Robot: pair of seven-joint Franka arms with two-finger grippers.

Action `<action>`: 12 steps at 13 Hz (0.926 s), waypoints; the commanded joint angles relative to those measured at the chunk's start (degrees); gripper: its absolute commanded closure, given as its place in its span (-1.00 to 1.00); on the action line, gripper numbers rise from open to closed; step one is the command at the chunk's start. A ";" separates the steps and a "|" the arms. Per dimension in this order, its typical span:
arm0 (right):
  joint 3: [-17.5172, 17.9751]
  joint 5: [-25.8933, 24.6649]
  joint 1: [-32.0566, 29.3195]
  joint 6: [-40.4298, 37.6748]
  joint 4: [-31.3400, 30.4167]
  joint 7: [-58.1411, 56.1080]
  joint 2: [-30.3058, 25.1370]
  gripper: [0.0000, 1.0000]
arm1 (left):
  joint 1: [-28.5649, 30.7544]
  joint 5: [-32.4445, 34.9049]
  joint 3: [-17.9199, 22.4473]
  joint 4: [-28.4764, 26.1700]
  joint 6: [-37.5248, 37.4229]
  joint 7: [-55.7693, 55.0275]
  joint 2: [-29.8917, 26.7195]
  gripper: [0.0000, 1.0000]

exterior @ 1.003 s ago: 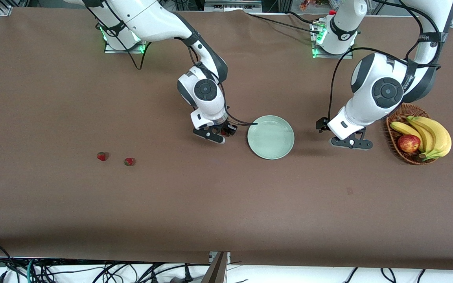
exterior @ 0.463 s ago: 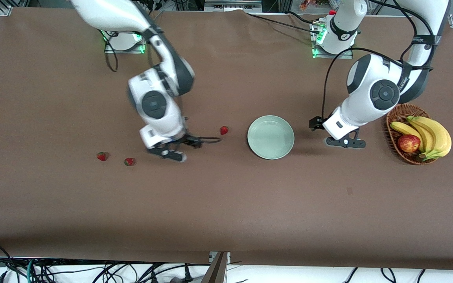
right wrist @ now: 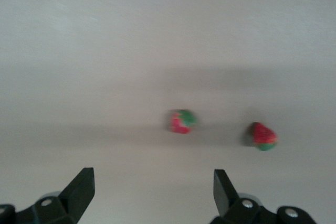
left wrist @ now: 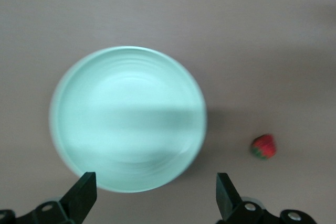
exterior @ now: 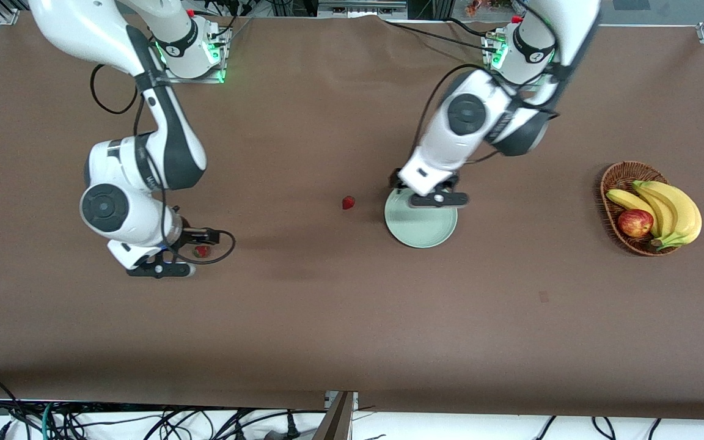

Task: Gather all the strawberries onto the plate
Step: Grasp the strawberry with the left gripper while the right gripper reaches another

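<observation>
**A:** Black, hard-edged jaws on your right gripper (right wrist: 149,190) stand wide apart with nothing between them. Two strawberries lie on the desk below: the one with its cap turned up (right wrist: 181,121) sits roughly on the midline between the jaws, the other (right wrist: 263,136) just beside it, off toward one jaw.

**B:** And in the front view?

**A:** There your right gripper (exterior: 162,269) hangs high over the matte brown desk (exterior: 327,318) at the right arm's end. You can see only one berry (exterior: 201,251) peeking out beside it; the arm covers the second.

**B:** The left one?

**A:** Your left gripper (left wrist: 155,195) is over the plate (left wrist: 84,124), jaws spread wide and empty. The plate is smooth, round, pale mint green, shallow with a raised rim, and it holds nothing. A third strawberry (left wrist: 264,146) lies on the desk near the plate, toward the right arm's end, apart from the rim.

**B:** How do the berries look?

**A:** Tiny, glossy red, cone-shaped, with green leafy caps.
</observation>
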 commanded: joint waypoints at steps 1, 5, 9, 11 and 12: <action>0.36 1.03 -1.55 2.29 -1.59 -2.57 1.53 -1.00 | -6.71 9.97 0.72 12.08 -0.92 -15.62 10.70 -1.00; 0.36 4.71 -3.22 8.44 -2.12 -2.57 5.84 -0.94 | -15.42 15.62 3.44 23.16 -0.75 -22.88 21.77 -1.00; 0.36 5.43 -3.13 13.10 -3.17 -2.57 8.39 -0.72 | -17.02 15.98 5.65 27.40 1.09 -22.27 28.38 -1.00; 0.36 5.43 -3.22 13.46 -3.44 -2.57 8.75 -0.47 | -17.02 15.98 5.65 27.31 1.19 -22.79 29.00 -1.00; 0.44 5.43 -3.22 13.55 -3.70 -2.57 8.83 -0.34 | -17.81 15.80 5.56 27.31 1.10 -23.06 28.74 -1.00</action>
